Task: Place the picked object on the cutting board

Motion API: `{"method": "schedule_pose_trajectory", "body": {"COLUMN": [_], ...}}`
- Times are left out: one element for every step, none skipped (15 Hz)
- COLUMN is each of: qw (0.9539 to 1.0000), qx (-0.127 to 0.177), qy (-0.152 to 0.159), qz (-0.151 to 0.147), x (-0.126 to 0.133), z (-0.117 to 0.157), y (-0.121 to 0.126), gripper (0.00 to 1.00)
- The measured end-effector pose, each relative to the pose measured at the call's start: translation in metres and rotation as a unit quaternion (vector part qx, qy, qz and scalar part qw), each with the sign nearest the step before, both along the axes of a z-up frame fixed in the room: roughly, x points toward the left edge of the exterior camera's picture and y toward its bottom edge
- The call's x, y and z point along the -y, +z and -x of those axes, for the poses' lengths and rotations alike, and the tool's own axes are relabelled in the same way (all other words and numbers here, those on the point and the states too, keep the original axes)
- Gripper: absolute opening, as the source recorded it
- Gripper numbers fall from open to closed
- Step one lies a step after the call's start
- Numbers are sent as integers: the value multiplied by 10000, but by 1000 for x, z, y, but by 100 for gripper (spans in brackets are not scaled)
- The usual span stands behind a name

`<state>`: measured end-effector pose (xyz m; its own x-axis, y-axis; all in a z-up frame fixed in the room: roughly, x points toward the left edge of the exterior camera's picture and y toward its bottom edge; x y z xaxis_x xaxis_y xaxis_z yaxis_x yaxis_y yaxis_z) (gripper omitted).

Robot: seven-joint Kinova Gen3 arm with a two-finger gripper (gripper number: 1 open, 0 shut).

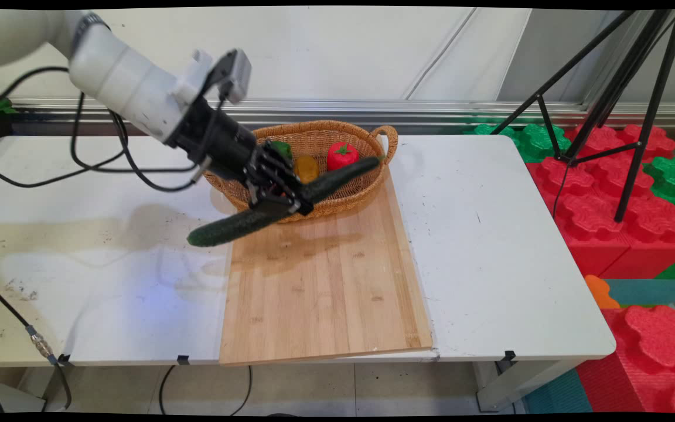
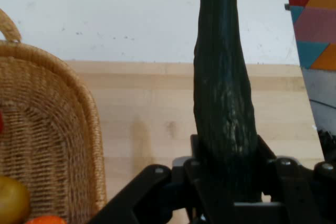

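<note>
A white table [image 1: 490, 246] is overlaid by a wooden cutting board [image 1: 326, 281], on whose far end a wicker basket [image 1: 320, 138] is set. A dark green cucumber [image 1: 238, 225] is held aloft, pinched mid-length by the gripper [image 1: 282, 202].

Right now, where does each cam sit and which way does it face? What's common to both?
Main view: fixed above the table's near side, looking down across it to the back wall; shows the white arm and the hand shut on a dark green cucumber, held in the air over the wooden board.
Hand view: on the hand, looking along it; the black linkage rises from the bottom edge, hand.
Shared: cucumber, wicker basket, board, table.
</note>
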<state>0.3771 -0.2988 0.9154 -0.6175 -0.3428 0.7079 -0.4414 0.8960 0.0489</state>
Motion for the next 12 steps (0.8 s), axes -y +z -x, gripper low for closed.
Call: {"method": "schedule_pose_trajectory", "body": {"qw": [10000,10000,9999,9998,9996,9993,9989,9985,9983,9979,9975,9971], "qx": [31,78,145,221,294,383,470,540,583,646,709,765], "qy": [9,15,18,15,10,2,-8,-19,-22,-25,-18,-7], "qz": [-9,-17,-15,-9,-1,4,3,-5,-12,-20,-34,-49], "x": [0,1,2,4,5,7,9,10,11,13,14,15], "z": [4,8,13,18,22,27,31,35,37,41,44,48], "y": [-5,-11,-18,-25,-31,-39,-46,-53,-57,-63,-69,-75], "gripper": [0,0,0,0,0,0,0,0,0,0,0,0]}}
